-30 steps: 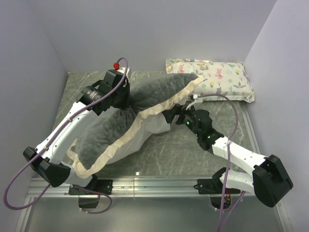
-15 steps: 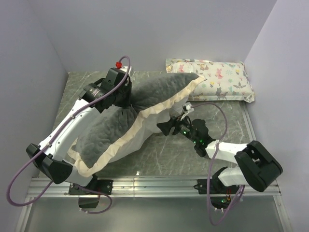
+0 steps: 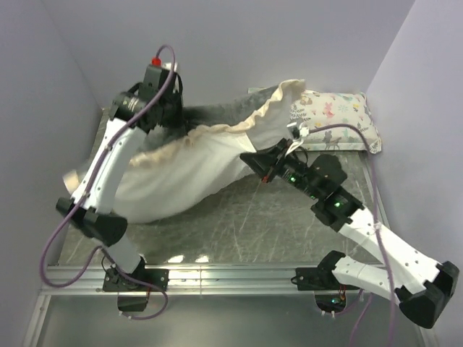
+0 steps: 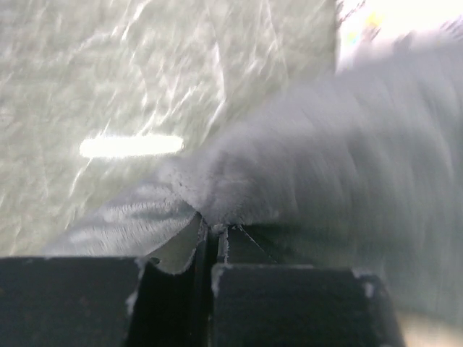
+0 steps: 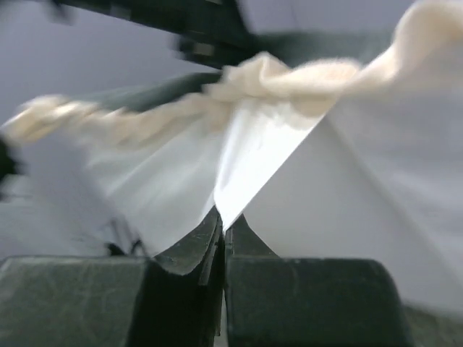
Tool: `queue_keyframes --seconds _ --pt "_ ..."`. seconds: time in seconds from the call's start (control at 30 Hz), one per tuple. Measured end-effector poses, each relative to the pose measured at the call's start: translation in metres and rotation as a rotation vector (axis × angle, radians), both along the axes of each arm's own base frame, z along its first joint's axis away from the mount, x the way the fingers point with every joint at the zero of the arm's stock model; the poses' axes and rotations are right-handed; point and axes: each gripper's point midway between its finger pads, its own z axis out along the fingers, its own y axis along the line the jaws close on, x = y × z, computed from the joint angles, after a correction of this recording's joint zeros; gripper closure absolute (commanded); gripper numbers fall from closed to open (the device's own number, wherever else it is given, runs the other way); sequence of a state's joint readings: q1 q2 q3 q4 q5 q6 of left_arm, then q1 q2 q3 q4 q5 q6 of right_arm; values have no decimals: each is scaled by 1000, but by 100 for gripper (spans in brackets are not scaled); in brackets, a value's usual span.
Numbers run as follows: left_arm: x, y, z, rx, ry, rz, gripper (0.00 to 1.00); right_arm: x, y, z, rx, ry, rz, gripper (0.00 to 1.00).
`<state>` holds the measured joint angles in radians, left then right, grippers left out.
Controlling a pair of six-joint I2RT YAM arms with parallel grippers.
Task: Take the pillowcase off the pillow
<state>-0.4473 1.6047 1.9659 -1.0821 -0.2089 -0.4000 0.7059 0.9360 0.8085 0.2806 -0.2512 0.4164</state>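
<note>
Pinched tight in the left gripper point(image 4: 214, 233): grey plush of the pillowcase point(image 4: 325, 144). Pinched tight in the right gripper point(image 5: 221, 220): white cloth of the pillowcase point(image 3: 181, 177). Both stretched long from near-left to far-right, lifted above the table point(image 3: 275, 217). Seen only from the top: ruffled edge point(image 3: 239, 130) ending near the animal-print pillow point(image 3: 336, 116). Seen only at the wrists: the closed fingertips.

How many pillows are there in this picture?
1. A small animal-print pillow lies at the far right. A big grey and white pillow cover is lifted in the middle. The cover could hide more.
</note>
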Motion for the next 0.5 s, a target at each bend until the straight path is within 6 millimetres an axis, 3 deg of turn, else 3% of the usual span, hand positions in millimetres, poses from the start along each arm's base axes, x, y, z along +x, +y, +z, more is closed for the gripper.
queue_keyframes --seconds 0.1,0.2,0.27,0.33,0.43,0.5 --pt "36 -10 21 -73 -12 -1 96 -17 2 52 25 -33 37 100" --pt "69 -34 24 -138 -39 -37 79 -11 15 62 -19 6 51 100" --pt "89 -35 9 -147 -36 -27 54 4 28 46 -74 58 41 100" --pt "106 -24 -18 -144 -17 22 33 20 40 15 -139 131 31 100" --pt "125 -1 -53 -145 11 95 23 44 55 -32 -215 238 9 100" --pt "131 4 -59 -146 -4 110 2 61 65 -57 -240 306 -6 100"
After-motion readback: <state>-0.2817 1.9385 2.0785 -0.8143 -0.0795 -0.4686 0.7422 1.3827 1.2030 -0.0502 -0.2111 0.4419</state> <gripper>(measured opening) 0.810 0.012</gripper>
